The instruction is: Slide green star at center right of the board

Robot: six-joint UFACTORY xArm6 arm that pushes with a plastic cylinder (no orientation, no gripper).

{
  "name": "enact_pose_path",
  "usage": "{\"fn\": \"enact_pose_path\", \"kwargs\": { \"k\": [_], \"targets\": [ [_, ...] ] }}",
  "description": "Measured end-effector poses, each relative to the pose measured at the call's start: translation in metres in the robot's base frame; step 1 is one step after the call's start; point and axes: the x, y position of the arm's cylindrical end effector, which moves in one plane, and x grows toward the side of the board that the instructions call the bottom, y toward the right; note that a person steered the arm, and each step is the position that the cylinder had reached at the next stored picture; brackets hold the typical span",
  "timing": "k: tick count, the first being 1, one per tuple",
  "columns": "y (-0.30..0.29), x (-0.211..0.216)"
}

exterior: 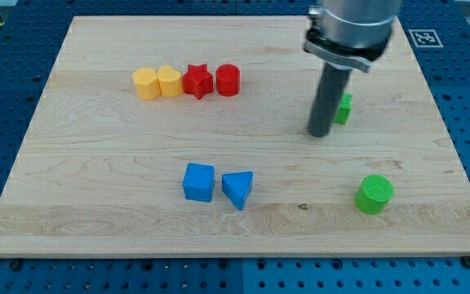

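Observation:
The green star (345,108) lies on the wooden board (96,180) at the view's right, a little above mid-height. It is partly hidden behind my rod. My tip (320,133) rests on the board just left of the star and slightly below it, close to it or touching it; I cannot tell which.
A green cylinder (374,194) sits at the lower right. A blue cube (198,182) and a blue triangle (237,189) sit at lower centre. A row at upper left holds a yellow hexagon (145,83), a yellow block (169,81), a red star (197,81) and a red cylinder (228,80).

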Motion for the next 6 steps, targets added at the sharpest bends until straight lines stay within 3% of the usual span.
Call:
{"fn": "enact_pose_path", "kwargs": {
  "k": [1, 3, 6],
  "targets": [
    [-0.009, -0.037],
    [0.067, -0.021],
    [0.109, -0.012]
  ]
}}
